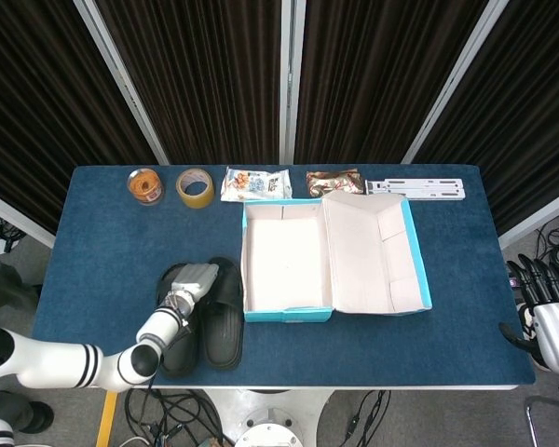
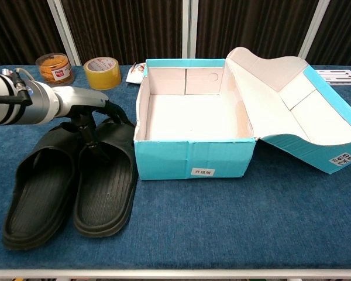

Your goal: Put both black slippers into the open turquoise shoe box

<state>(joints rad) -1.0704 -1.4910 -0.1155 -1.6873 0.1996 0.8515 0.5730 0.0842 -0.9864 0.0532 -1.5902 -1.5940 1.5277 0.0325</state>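
left hand (image 2: 89, 115) lowered, fingers curled onto black rubber slippers (image 2: 102, 178) | right hand (image 1: 552, 321) held spread off table edge

The two black slippers (image 2: 70, 187) look like matt rubber or foam — ribbed, grooved insoles, smooth straps. The shoe box (image 2: 193, 117) is cardboard: turquoise outside with a slight sheen, plain pale and dull inside (a small paper label on its front). The counter (image 2: 234, 216) wears a dark blue cloth, finely napped. The left hand (image 2: 90, 111) has a smooth silvery shell and black fingers.
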